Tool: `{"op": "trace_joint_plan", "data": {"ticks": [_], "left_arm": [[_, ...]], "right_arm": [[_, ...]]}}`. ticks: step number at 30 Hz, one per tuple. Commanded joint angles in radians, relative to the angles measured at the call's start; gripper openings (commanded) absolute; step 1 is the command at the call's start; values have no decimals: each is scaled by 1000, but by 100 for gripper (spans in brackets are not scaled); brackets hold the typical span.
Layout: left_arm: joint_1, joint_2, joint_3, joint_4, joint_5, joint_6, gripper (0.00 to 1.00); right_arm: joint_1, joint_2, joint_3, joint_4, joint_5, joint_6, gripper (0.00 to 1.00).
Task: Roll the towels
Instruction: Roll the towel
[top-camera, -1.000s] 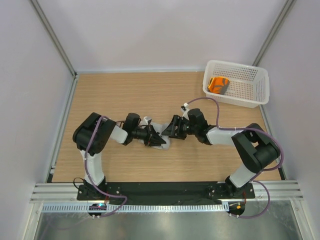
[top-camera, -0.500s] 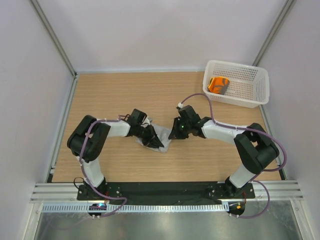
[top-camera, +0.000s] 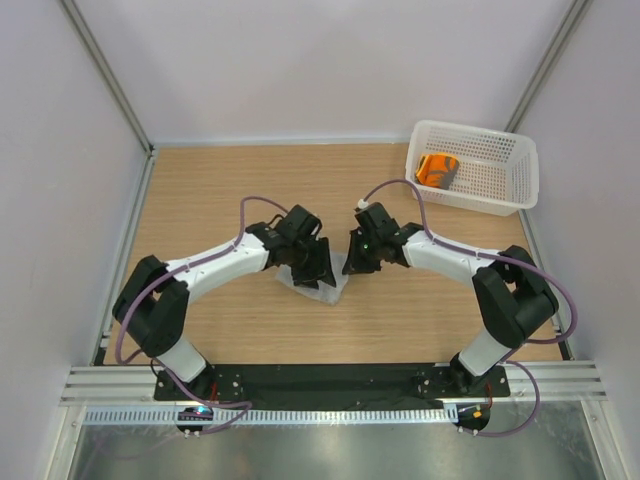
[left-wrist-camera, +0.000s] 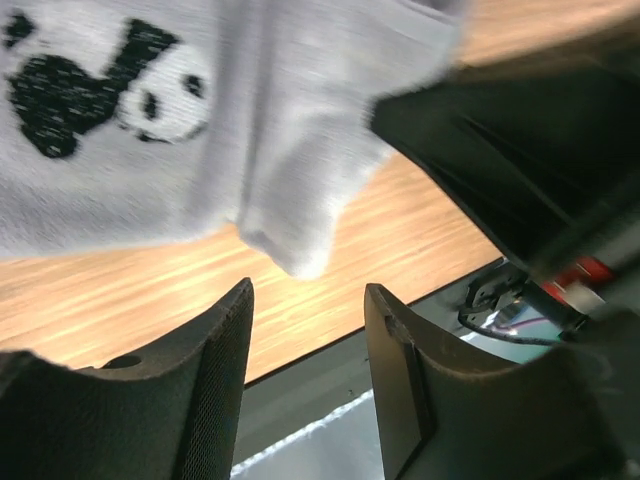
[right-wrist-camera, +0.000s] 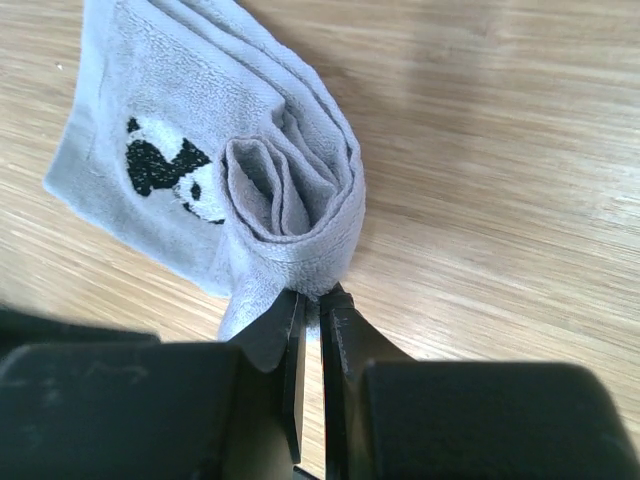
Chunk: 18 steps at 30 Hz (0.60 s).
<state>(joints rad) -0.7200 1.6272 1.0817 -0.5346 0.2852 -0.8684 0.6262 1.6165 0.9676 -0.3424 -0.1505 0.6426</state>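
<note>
1. From above, look to the middle of the wooden table (top-camera: 200, 200) for the light-grey terry towel with a black-and-white panda motif (top-camera: 320, 284). It is loosely half-rolled, flanked by the left gripper (top-camera: 312, 264) and the right gripper (top-camera: 352, 263). Note both arms stretched inward with wrists tipped down at the cloth. Leave the small bright orange towel (top-camera: 437, 170) where it sits, in the white perforated plastic basket (top-camera: 470, 128) at the far right corner.
2. At the left wrist, note the left gripper (left-wrist-camera: 308, 370) with jaws parted about halfway and nothing between them. See the grey towel (left-wrist-camera: 250, 130) hanging a corner just above the gap, untouched. Bring these jaws back onto the loose flap before turning, or risk a slack roll.
3. At the right wrist, note the right gripper (right-wrist-camera: 312, 300) with jaws all but closed, pinching the near end of the coiled towel (right-wrist-camera: 290, 200). Use that pinch as an anchor, roll tight and even toward the free edge, and stay low to the wood to stop the coil springing open.
</note>
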Motion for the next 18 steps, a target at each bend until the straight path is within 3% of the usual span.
{"op": "trace_joint_plan", "data": {"ticks": [1, 8, 18], "left_arm": [[-67, -46, 55, -93, -181, 75, 50], [-228, 0, 80, -79, -369, 109, 53], [-329, 95, 80, -28, -619, 95, 56]], "right_arm": [[-2, -32, 60, -59, 25, -23, 1], [-2, -26, 85, -81, 11, -21, 1], [-2, -4, 95, -86, -12, -23, 1]]}}
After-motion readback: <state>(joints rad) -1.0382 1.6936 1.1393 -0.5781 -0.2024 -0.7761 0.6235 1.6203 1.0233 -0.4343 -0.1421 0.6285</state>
